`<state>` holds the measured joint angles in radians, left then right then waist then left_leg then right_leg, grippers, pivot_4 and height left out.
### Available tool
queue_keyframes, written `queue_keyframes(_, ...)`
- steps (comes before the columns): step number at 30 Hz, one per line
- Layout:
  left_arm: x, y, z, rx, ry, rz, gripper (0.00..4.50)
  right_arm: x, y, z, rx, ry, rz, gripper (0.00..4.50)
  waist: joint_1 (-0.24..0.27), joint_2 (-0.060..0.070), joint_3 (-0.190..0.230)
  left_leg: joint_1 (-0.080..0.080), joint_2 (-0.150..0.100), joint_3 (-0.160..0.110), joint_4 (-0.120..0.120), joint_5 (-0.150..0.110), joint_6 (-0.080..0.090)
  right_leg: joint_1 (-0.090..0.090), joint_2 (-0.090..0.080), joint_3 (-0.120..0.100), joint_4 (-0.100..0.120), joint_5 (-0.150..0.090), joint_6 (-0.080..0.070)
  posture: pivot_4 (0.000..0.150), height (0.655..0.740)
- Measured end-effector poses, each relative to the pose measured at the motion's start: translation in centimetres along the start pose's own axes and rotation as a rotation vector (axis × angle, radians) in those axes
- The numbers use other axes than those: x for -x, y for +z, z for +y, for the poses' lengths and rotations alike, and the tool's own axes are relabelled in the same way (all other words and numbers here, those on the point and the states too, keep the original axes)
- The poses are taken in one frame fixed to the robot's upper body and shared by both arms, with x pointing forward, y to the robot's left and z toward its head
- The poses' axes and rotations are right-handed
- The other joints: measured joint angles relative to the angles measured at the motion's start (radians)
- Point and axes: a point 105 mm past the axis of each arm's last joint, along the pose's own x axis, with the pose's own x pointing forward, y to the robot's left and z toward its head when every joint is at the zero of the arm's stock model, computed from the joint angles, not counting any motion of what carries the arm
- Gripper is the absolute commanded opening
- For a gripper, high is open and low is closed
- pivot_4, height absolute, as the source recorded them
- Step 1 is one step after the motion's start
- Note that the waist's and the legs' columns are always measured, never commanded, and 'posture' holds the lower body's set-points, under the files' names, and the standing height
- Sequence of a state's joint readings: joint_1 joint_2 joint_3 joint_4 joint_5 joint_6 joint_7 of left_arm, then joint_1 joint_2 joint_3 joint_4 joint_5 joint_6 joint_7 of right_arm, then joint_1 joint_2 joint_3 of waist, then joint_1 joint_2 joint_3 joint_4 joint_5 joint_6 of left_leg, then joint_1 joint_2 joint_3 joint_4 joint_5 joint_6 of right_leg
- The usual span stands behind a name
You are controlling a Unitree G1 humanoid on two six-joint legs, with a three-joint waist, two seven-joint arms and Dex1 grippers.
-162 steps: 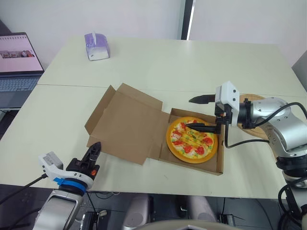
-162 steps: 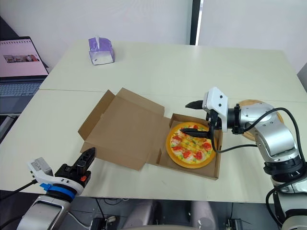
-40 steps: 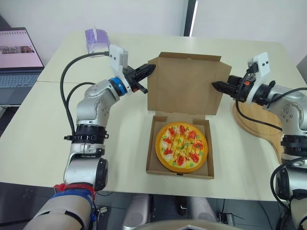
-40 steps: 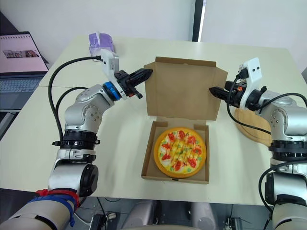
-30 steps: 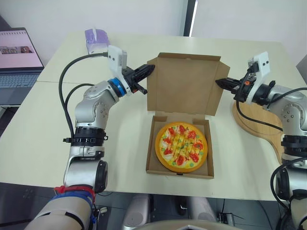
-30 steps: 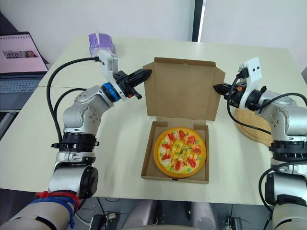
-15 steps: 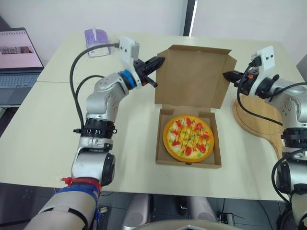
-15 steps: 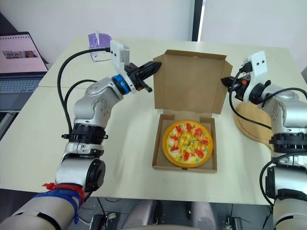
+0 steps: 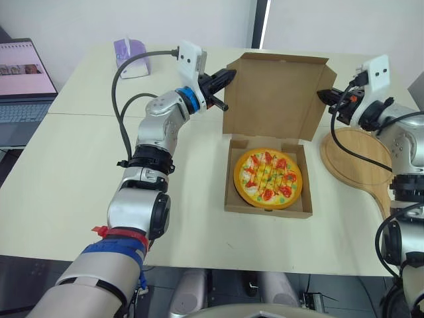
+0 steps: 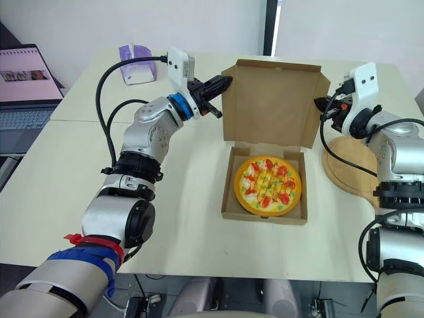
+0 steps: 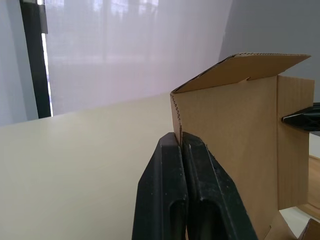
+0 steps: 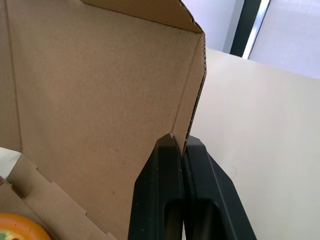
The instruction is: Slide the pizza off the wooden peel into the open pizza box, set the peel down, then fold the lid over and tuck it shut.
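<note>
While the lid (image 9: pixel 275 99) stands upright, inside facing me, I log left gripper (image 11: pixel 180 139) and right gripper (image 12: pixel 182 142) clamping its side edges.

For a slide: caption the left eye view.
Left gripper and right gripper pinch opposite edges of the upright lid; pizza in box, peel aside.

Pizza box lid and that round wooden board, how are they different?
The lid stands upright; the wooden peel lies flat on the table. The lid is straight-edged cardboard; the wooden peel is round. The left claw and right claw each pinch a side edge of the lid; nothing holds the wooden peel. Both are brownish.
</note>
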<state>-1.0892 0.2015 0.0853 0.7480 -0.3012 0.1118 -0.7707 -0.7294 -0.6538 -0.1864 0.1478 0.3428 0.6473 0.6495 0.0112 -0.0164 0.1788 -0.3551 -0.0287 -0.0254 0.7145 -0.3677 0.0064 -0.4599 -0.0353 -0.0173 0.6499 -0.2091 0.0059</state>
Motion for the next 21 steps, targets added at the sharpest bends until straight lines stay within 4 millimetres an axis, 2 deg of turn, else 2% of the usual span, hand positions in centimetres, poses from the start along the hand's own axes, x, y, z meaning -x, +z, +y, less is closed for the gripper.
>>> queue_keyframes(5, 1.0, 0.3, -0.7, -0.011, 0.014, -0.027, 0.0, 1.0, 0.2, 1.1, -0.013, -0.036, -0.03, 0.03, -0.003, 0.0, 0.0, -0.001, 0.0, 0.0, 0.001, 0.0, 0.0, -0.001, 0.0, 0.001, 0.002, 0.0, 0.0, 0.15, 0.7251)
queue_keyframes(12, 2.4, 1.0, -2.8, 0.005, 0.079, -0.068, 0.0, 2.1, 0.6, 2.4, -0.021, -0.096, -0.075, 0.03, -0.004, 0.0, 0.0, 0.0, 0.0, 0.001, 0.002, 0.0, 0.0, -0.002, 0.0, 0.002, 0.005, 0.0, 0.0, 0.15, 0.7251)
queue_keyframes(21, 3.3, 0.8, -5.5, 0.066, 0.163, -0.093, 0.0, 3.8, -0.3, 3.6, -0.124, -0.133, -0.099, 0.03, -0.002, 0.0, 0.0, 0.002, 0.0, 0.002, 0.003, 0.0, 0.0, -0.001, 0.0, 0.004, 0.007, 0.0, 0.0, 0.15, 0.7251)
